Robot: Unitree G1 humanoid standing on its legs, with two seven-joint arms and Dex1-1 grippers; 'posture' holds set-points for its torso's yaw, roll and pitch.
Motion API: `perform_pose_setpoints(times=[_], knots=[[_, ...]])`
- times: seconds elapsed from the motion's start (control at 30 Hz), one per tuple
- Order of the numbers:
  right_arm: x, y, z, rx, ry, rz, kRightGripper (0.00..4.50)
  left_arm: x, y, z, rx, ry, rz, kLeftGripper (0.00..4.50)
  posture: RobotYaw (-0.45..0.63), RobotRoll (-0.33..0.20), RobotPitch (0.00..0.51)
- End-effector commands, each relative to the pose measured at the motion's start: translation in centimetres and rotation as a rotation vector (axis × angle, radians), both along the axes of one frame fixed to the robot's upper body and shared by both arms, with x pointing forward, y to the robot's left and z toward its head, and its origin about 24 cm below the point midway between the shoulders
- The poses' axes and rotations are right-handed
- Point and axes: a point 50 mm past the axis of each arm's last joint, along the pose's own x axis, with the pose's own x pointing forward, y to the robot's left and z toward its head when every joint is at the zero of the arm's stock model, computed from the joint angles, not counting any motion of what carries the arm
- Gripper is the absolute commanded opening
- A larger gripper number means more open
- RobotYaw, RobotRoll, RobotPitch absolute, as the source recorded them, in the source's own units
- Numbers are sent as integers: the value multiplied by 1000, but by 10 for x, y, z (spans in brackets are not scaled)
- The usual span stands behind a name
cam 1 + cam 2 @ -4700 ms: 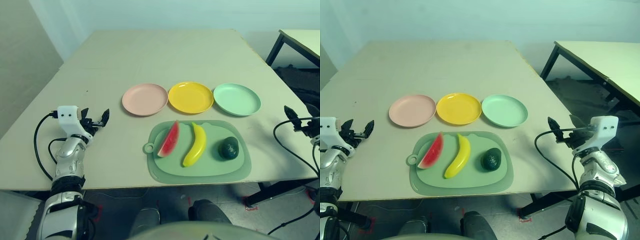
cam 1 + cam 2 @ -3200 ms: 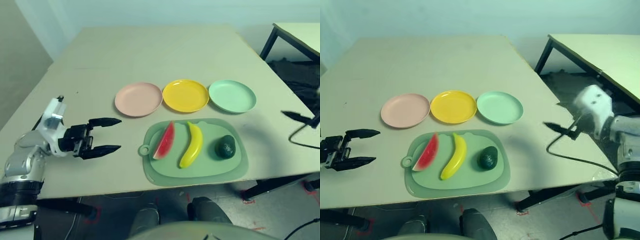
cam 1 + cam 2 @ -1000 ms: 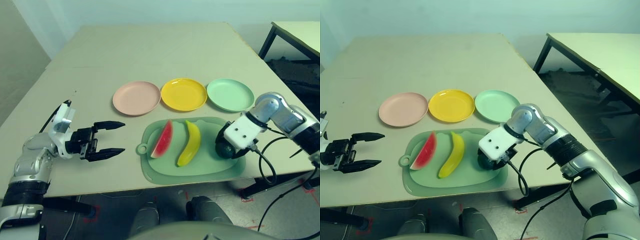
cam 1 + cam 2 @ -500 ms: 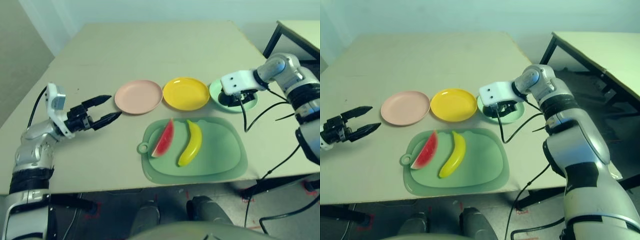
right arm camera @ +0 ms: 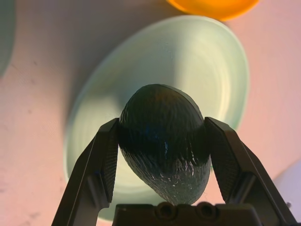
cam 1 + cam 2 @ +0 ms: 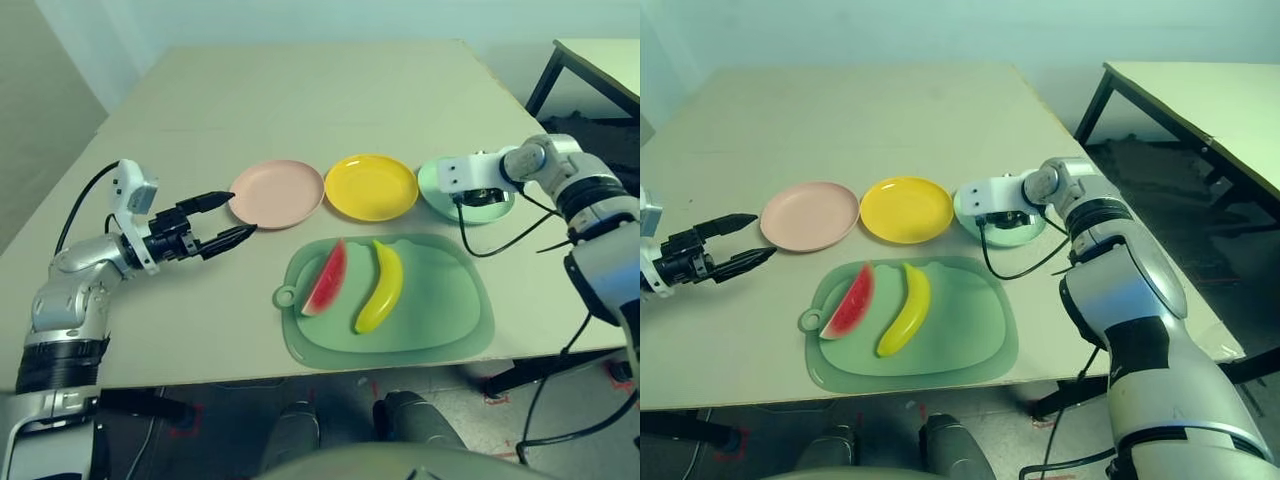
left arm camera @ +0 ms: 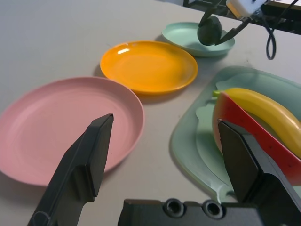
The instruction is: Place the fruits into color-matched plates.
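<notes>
The beige desk (image 6: 300, 100) fills most of the head views. On it, at lower centre, lies the green mat (image 6: 440, 320) with a ring handle on its left edge. Two toy fruits rest on the mat side by side: the watermelon wedge (image 6: 325, 280) on the left, and the yellow banana (image 6: 378, 288) just right of it.

Above the mat three round plates sit in a row: the pink plate (image 6: 277, 193) at centre left, the yellow plate (image 6: 372, 187) in the middle and the mint green plate (image 6: 990, 228) at centre right.

The right arm reaches in from the right edge, and its right claw (image 5: 160, 141) is clenched on the dark green avocado (image 5: 163, 141), one finger on each side of it. The avocado is over the mint green plate; whether it touches the plate cannot be told.

At the left of the frame the left claw (image 6: 222, 220) is released, its two black fingers spread wide and empty. It points toward the pink plate, its tips just beside that plate's left rim.
</notes>
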Motion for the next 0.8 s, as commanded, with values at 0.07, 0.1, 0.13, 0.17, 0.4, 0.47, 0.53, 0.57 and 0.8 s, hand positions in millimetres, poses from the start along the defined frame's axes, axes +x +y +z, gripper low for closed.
perform_pose_setpoints(times=[0.07, 0.1, 0.13, 0.17, 0.4, 0.47, 0.53, 0.57, 0.8], knots=[[-1, -1, -6, 30, 15, -24, 4071, -8, -9, -1, 13, 54, -110, 4500, -50, 0, 46], [-1, -1, -6, 30, 13, -25, 4374, -9, -10, -1, 19, 62, -125, 4500, -50, 0, 46], [-1, -1, -5, 30, 9, -27, 4479, -10, -10, -3, 38, 68, -137, 4500, -51, 0, 46], [0, -1, -5, 34, 2, -31, 4479, -10, -11, -5, 38, 72, -139, 4500, -51, 0, 46], [0, -9, 17, 0, -31, 7, 4479, -9, -9, -8, 18, 79, -137, 4500, -66, 0, 46], [-1, -6, 30, -29, -22, 80, 4479, -9, -7, -10, 16, 89, -137, 4500, -72, 0, 46], [-4, 2, 44, -44, 10, 185, 4479, -12, -3, -15, 33, 123, -151, 4500, -83, 0, 48], [-6, 8, 50, -45, 29, 241, 4479, -14, -3, -18, 43, 142, -169, 4500, -85, 0, 49], [-40, 57, 59, -90, 186, 711, 4479, -19, -3, -32, 14, 212, -228, 4500, -101, 0, 53]])
